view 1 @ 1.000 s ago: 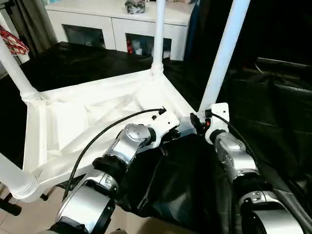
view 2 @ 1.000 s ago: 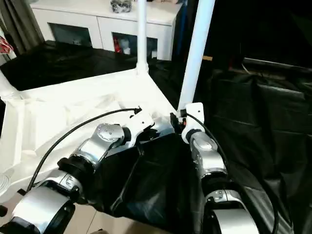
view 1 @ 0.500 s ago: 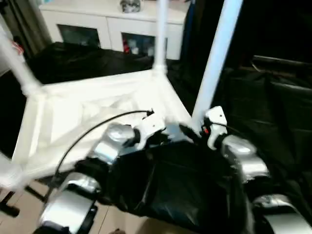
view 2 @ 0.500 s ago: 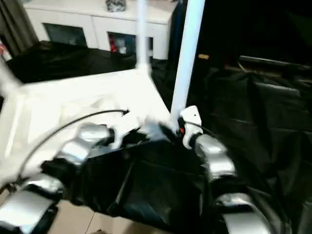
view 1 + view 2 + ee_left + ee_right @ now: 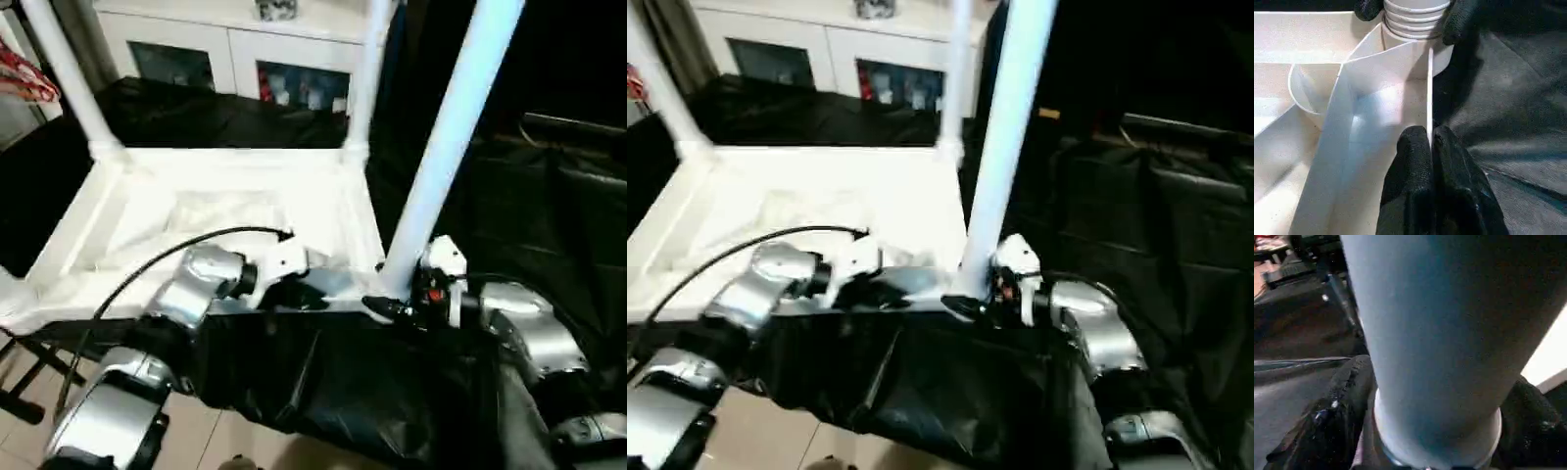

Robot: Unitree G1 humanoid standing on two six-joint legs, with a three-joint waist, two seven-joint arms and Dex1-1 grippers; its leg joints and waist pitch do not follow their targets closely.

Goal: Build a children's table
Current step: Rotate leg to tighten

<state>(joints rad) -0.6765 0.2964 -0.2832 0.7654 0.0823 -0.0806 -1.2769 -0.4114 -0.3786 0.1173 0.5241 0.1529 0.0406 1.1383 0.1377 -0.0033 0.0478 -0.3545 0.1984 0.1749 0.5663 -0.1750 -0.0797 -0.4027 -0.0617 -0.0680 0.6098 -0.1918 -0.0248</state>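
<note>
Head view: the table lies upside down on the black-draped surface, legs up; the right gripper clasps the near leg at its socket.
Left wrist: the left gripper is pinched shut on the table's thin rim.
Right wrist: fingers flank the leg's base.
Risk: twisting the leg could tilt the table or slip the rim pinch.

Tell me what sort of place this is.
Probably a furnished room at home or a mock-up: a white cabinet with glass doors behind, black sheeting over the furniture, a tiled floor.
</note>
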